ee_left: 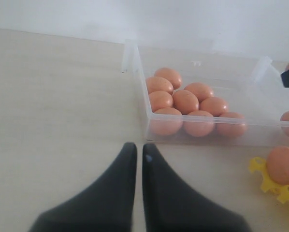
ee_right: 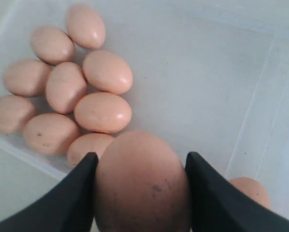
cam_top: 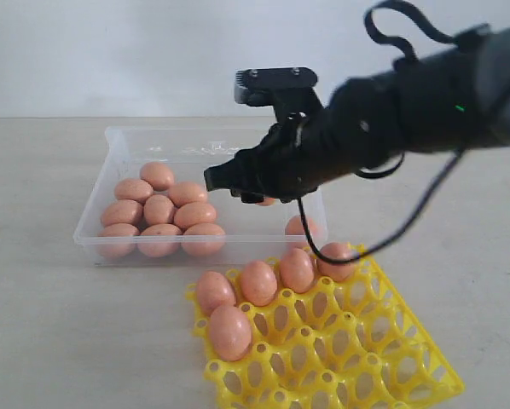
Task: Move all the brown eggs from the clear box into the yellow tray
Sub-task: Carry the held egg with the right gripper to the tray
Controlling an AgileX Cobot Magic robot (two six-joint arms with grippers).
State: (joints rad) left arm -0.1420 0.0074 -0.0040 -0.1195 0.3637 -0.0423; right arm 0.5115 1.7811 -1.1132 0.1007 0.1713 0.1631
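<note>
Far left, caught only by the left wrist camera: left gripper (ee_left: 138,151), clenched with its fingers all but touching and nothing between them. Hanging over bare table (ee_left: 52,106), just outside a corner of the clear box (ee_left: 139,87).

Next along in the exterior view, inside the box's left half: nine brown eggs (cam_top: 159,209) huddled together, shells touching. Apart from them, one lone egg (cam_top: 301,228) against the box's right front corner.

Over the box's right half: right arm (cam_top: 425,102), black, coming in from the upper right and sloping down leftward, a cable looped beneath it. Right gripper (cam_top: 236,186) aimed left and slightly down, above the box floor. From this side, only a sliver of orange shell showing under the black fingers. Shown plainly by the right wrist camera instead: grasping a held egg (ee_right: 142,183), pinched by its sides between two dark fingers (ee_right: 79,193) and hanging over the box floor, with the huddle of nine beyond it and the lone egg off to one side.

Furthest right and nearest the exterior camera: yellow tray (cam_top: 349,358), close against the box's front wall; touching or not, cannot tell. Seated in its cups, five tray eggs (cam_top: 258,282): four along the edge nearest the box, one in the next row at the left end.
</note>
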